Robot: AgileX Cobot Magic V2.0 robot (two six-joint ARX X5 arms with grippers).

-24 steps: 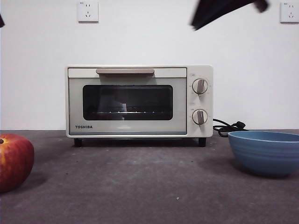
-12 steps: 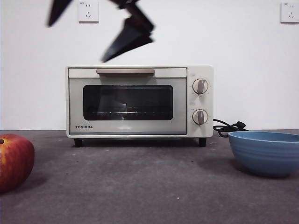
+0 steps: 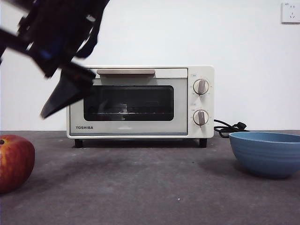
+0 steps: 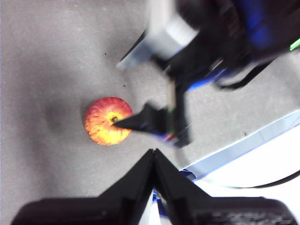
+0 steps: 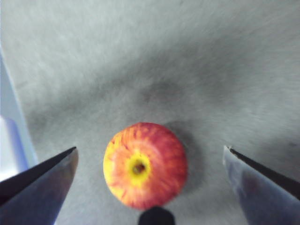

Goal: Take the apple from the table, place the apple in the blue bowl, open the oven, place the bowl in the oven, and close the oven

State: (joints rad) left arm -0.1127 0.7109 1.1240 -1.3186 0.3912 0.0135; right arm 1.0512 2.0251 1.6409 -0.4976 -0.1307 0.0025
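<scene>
Right pincer (image 5: 150, 154) spread above apple (image 5: 145, 171); front view shows neither jaw gap.

text: "TOSHIBA" | on: oven (image 3: 140, 101) door, lower corner below the glass | other readable text: none

Matte speckled table (image 3: 140, 187), glossy apple (image 5: 145, 164)

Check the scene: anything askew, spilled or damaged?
Nothing stands out. Apple sits whole on the table, blue bowl upright, oven shut and square. Right gripper hangs open above the apple.
</scene>
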